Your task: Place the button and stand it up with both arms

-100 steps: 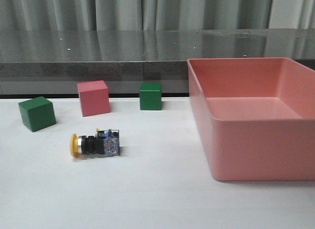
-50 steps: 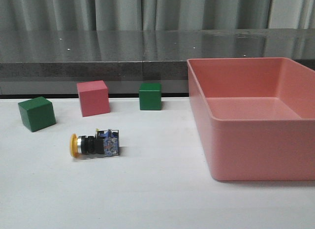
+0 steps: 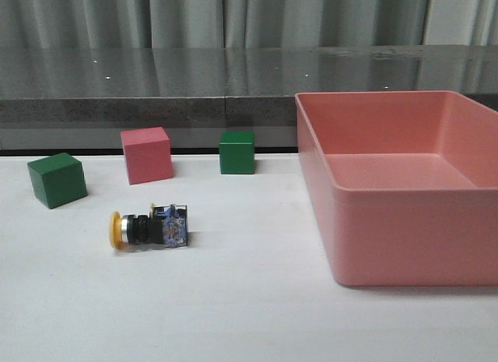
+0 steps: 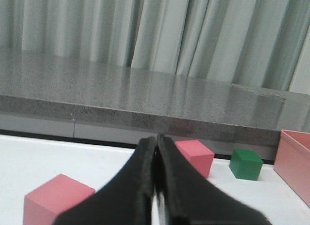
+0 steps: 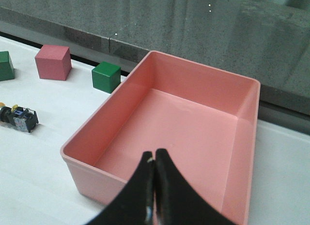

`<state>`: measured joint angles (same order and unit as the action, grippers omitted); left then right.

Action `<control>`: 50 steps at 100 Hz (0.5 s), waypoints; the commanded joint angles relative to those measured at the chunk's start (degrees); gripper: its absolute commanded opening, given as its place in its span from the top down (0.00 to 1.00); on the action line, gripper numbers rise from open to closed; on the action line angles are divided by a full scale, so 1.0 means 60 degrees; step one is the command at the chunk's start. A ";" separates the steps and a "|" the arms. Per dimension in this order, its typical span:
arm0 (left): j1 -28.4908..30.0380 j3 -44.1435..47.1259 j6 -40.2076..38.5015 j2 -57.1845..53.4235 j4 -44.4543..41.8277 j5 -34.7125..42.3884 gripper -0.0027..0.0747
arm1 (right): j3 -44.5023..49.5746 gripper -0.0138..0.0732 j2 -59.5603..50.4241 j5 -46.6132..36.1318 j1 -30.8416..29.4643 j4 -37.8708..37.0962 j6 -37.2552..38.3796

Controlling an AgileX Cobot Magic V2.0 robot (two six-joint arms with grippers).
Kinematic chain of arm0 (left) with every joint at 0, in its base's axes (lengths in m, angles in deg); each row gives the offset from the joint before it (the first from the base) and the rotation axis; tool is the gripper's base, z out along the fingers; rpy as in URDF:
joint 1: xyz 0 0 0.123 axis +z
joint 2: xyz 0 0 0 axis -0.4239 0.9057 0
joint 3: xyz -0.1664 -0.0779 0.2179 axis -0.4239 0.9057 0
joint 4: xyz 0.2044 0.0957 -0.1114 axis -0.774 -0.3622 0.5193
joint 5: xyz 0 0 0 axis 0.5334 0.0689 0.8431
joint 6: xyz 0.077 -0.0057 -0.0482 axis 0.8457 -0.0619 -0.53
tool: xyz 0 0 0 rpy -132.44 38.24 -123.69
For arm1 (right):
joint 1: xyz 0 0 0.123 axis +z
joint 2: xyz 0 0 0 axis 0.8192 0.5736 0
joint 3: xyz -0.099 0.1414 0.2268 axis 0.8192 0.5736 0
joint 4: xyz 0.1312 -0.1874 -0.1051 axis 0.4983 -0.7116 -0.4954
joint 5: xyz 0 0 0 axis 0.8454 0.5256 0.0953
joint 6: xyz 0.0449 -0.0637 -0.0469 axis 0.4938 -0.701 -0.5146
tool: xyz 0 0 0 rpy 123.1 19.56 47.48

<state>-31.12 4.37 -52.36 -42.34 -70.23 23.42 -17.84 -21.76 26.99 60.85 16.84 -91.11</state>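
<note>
Left of the pink bin point(image 3: 405, 222): button point(image 3: 149, 229) on its side (open tabletop around); left gripper point(image 4: 156, 142) and right gripper point(image 5: 154, 159) clenched, empty.

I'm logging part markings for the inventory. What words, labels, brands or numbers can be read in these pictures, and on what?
None can be read.
button: its blue base block shows small light specks that may be print, too small and blurred to read.
cubes, pink and green: plain faces, no marks.
pink bin: plain, no label.
left gripper and right gripper: plain black, no marks.
</note>
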 commanded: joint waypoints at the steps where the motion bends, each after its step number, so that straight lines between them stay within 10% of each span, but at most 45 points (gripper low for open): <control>1: -0.0077 -0.1148 -0.0117 0.0392 0.0303 -0.0302 0.99 | -0.0240 0.91 0.0002 -0.0682 -0.0069 0.0133 0.0038; 24: -0.0077 -0.4545 0.0156 0.4103 -0.0476 -0.3657 0.99 | -0.0240 0.91 0.0002 -0.0682 -0.0069 0.0133 0.0038; 50: -0.0077 -0.7152 0.4805 0.8731 0.0633 -0.4434 0.97 | -0.0240 0.91 0.0002 -0.0634 -0.0069 0.0125 0.0038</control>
<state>-31.12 -33.60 -31.89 3.50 -70.24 -5.83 -17.73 -21.81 26.99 60.85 16.84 -91.11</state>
